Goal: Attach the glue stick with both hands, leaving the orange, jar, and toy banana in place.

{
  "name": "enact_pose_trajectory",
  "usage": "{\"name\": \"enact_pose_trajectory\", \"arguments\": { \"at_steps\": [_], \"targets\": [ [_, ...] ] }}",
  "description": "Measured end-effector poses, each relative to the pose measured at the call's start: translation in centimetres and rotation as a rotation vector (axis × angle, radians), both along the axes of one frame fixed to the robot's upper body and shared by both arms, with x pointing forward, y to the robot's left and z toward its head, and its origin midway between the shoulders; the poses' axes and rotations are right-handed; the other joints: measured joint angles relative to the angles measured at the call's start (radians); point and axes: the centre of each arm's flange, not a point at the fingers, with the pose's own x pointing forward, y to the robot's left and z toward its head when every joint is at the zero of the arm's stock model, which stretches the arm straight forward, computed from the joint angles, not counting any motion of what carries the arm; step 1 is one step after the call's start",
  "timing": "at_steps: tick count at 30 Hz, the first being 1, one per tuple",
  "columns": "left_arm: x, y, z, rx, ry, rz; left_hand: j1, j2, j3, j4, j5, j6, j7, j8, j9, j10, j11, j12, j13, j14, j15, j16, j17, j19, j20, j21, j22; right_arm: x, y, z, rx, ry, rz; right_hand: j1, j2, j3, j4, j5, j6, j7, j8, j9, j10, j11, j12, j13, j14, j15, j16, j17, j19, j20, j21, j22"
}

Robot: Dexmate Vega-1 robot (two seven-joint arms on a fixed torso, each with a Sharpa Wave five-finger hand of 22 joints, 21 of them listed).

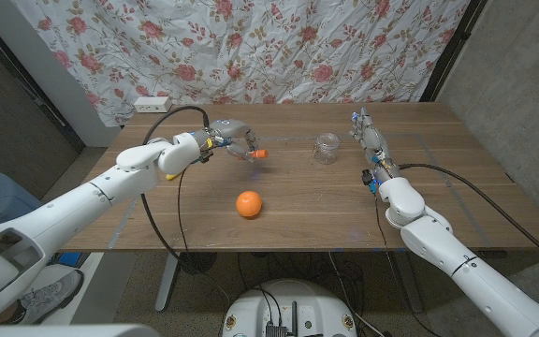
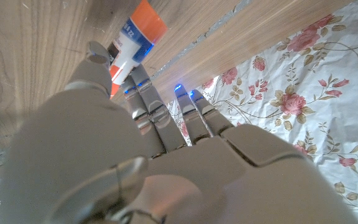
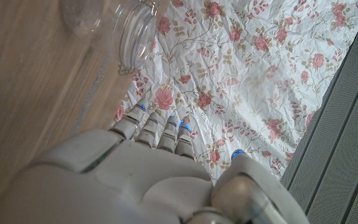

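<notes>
Orange in front of left hand, jar between hands.

Left hand raised, fingers curled, pinching something. Right hand stands on edge, fingers straight, holding nothing.

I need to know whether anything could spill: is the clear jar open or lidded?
Lidded: the jar shows a clear glass lid with a wire clasp. It looks empty in the head view.

even, soft indoor light falls from above; the orange casts a faint shadow on the surface. the head view bends slightly at its edges. in both wrist views the near hand looks blurred, pale, washed out.
</notes>
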Motion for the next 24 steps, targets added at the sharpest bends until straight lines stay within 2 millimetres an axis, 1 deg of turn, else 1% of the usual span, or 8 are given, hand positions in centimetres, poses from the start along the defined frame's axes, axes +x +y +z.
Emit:
{"name": "enact_pose_trajectory", "arguments": {
  "at_steps": [3,8,11,18,20,21,22,24],
  "targets": [
    [0.0,0.1,-0.1,0.015,-0.002,0.005,0.000,0.000,0.000,0.000,0.000,0.000,0.000,0.001,0.000,0.000,0.000,0.000,0.000,-0.001,-0.001,0.000,0.000,-0.005,0.005,-0.006,0.000,0.1,0.0,-0.2,0.011,0.008,0.005,0.000,0.000,0.000,0.000,0.000,-0.004,0.004,0.000,-0.003,0.000,0.000,0.001,0.000,-0.003,0.003,0.000,0.000,0.000,0.000,0.000,0.000],
    [0.1,0.3,-0.3,0.045,-0.007,0.021,0.000,0.000,0.000,0.000,-0.001,0.000,0.000,0.001,0.000,0.000,0.000,0.000,0.000,-0.005,-0.005,0.000,0.000,-0.011,0.000,-0.007,0.000,0.2,-0.1,-0.5,0.032,0.020,0.017,0.000,0.000,0.004,0.004,0.000,-0.007,0.007,0.004,-0.005,-0.003,-0.003,0.001,0.000,-0.003,0.003,0.000,0.005,0.000,0.000,0.000,0.000],
    [0.1,0.3,-0.5,0.059,-0.006,0.028,0.000,0.000,-0.004,0.004,-0.001,-0.005,-0.005,0.001,0.000,-0.005,0.005,0.000,0.000,-0.009,-0.001,0.000,0.000,-0.011,0.000,-0.006,0.000,0.3,-0.2,-0.7,0.039,0.025,0.024,0.000,0.000,0.004,0.004,0.000,-0.007,0.007,0.005,-0.005,-0.003,-0.003,0.001,0.000,-0.003,0.003,0.000,0.005,0.000,0.000,0.000,0.000],
    [0.2,0.4,-0.9,0.094,-0.007,0.059,0.000,0.000,-0.004,0.004,-0.002,-0.005,-0.005,0.003,0.000,-0.011,0.000,0.000,0.000,-0.011,0.000,0.000,0.000,-0.014,0.004,-0.006,0.000,0.7,-0.2,-1.0,0.058,0.037,0.038,-0.004,0.004,0.004,0.004,0.000,-0.007,0.007,0.005,-0.005,-0.005,-0.002,0.001,0.000,-0.003,0.003,0.000,0.005,0.000,0.000,0.000,0.000],
    [0.3,0.5,-1.1,0.101,-0.005,0.068,0.000,0.000,-0.004,0.004,-0.002,-0.011,-0.011,0.004,0.000,-0.011,0.000,0.000,0.000,-0.011,0.000,0.000,0.000,-0.014,0.004,-0.006,0.000,0.8,-0.2,-1.0,0.062,0.038,0.042,-0.004,0.004,0.004,0.004,0.000,-0.007,0.007,0.005,-0.005,-0.005,-0.002,0.001,0.000,-0.003,0.003,0.000,0.005,0.000,0.000,0.000,0.000],
    [0.3,0.5,-1.2,0.104,-0.004,0.073,0.000,0.000,-0.004,0.004,-0.002,-0.011,-0.011,0.006,0.000,-0.011,0.000,0.000,0.000,-0.011,0.000,0.000,0.000,-0.014,0.004,-0.006,0.000,0.8,-0.2,-1.1,0.064,0.039,0.044,-0.013,-0.005,0.004,0.004,0.000,-0.007,0.007,0.005,-0.005,-0.005,-0.002,0.001,0.000,-0.003,0.003,0.000,0.005,0.000,0.000,0.000,0.000],
    [0.3,0.5,-1.2,0.106,-0.003,0.076,0.010,0.010,-0.004,0.004,-0.004,-0.011,-0.011,0.006,0.000,-0.012,0.002,-0.001,-0.001,-0.011,0.000,0.000,0.000,-0.014,0.004,-0.006,0.000,0.9,-0.2,-1.1,0.065,0.040,0.045,-0.013,-0.005,0.004,0.004,0.000,-0.007,0.007,0.005,-0.005,-0.005,-0.002,0.004,0.000,-0.003,0.003,0.000,0.005,0.000,0.000,0.000,0.000],
    [0.3,0.5,-1.4,0.110,-0.001,0.083,0.011,0.011,-0.004,0.004,-0.003,-0.011,-0.011,0.006,0.000,-0.016,0.005,-0.001,-0.001,-0.011,0.000,0.000,0.000,-0.014,0.004,-0.006,0.000,1.0,-0.2,-1.2,0.066,0.041,0.048,-0.013,-0.005,0.004,0.004,0.000,-0.007,0.007,0.008,-0.005,-0.005,-0.002,0.005,0.000,-0.003,0.003,0.000,0.005,0.000,0.000,0.000,0.000]
  ]
}}
